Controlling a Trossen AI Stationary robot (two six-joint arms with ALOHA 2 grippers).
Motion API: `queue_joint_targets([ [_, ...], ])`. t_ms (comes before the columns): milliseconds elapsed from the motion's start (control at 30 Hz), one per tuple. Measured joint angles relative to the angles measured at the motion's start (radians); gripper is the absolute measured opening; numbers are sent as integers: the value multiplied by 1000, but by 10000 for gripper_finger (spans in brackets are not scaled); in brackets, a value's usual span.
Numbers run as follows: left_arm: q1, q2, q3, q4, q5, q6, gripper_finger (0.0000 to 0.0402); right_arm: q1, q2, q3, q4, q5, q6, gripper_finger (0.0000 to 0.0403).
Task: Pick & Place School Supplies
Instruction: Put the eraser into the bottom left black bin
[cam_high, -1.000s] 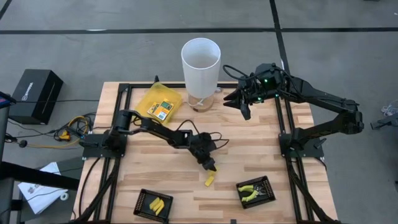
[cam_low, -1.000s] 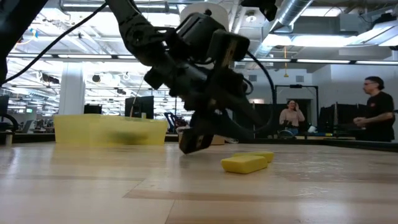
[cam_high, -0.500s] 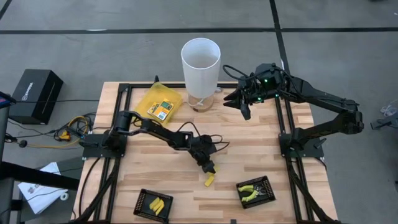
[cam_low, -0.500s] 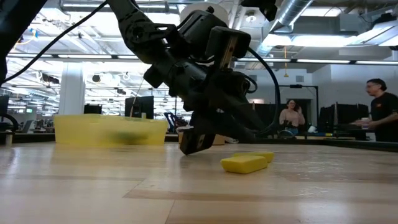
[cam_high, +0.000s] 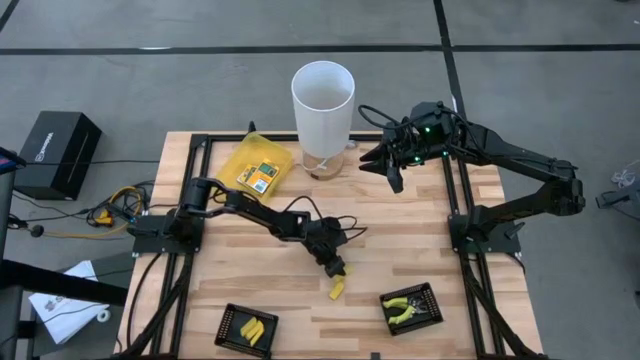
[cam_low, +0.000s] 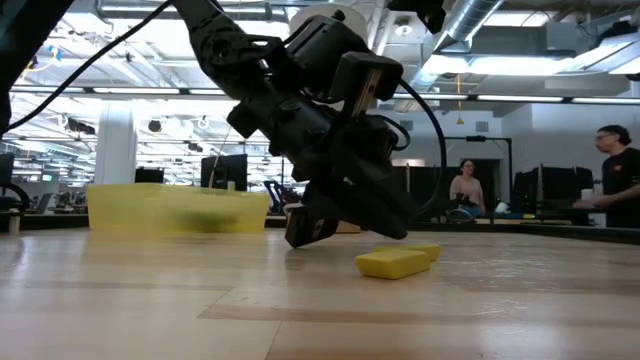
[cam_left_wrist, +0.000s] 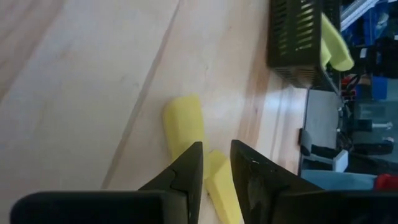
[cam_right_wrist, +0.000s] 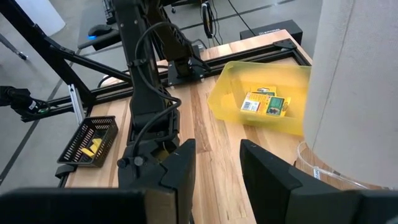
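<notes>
Two short yellow oblong pieces (cam_left_wrist: 184, 127) on bare wood (rounded ends), left claw (cam_left_wrist: 215, 163) just above, slightly parted, empty.

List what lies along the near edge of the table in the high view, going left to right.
Square black tray holding short yellow oblong pieces → loose yellow oblong piece on the wood, just below the left gripper → square black tray holding yellow-green-handled pliers.
</notes>
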Motion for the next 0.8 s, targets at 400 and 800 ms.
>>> queue_joint_targets([
  [400, 1, -2, 0, -27, 5, 4, 139, 0, 0, 0, 0, 0, 3, 118],
  [800, -19, 19, 1, -14, 47, 5, 116, 0, 0, 0, 0, 0, 6, 118],
])
